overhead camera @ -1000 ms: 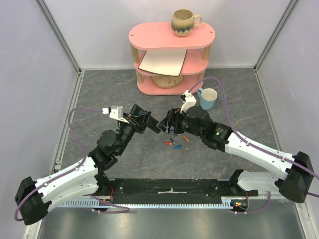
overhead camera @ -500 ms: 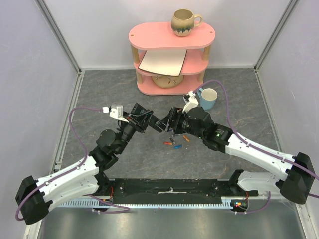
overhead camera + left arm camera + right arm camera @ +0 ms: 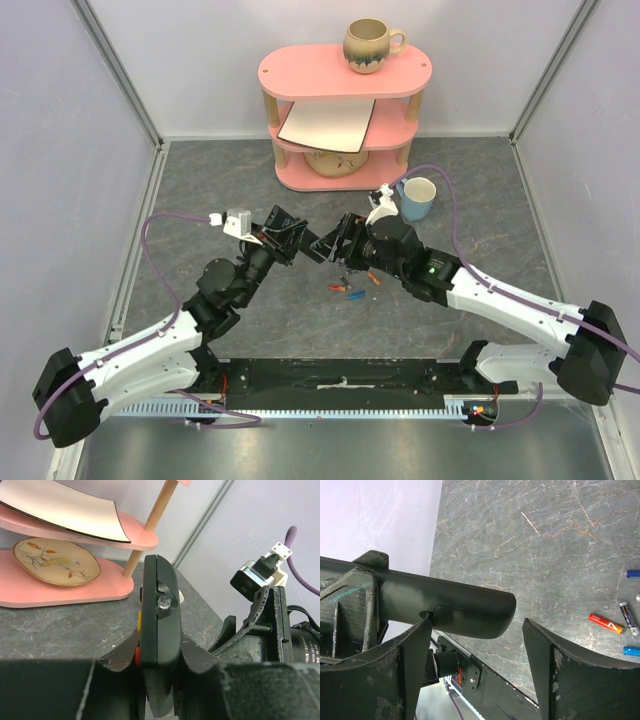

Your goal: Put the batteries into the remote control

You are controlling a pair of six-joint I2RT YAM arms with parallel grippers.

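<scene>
Right end effector (image 3: 335, 247) still open, straddling the remote control (image 3: 318, 247) tip.
Left end effector (image 3: 303, 243) clenches it; batteries (image 3: 350, 288) lie at 6 o'clock.

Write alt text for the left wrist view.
The left gripper clamps the black remote control, held upright and edge-on, yellow and red buttons showing on its left edge. Behind stands a pink shelf with a bird-painted plate; the right arm is close at the right.
</scene>
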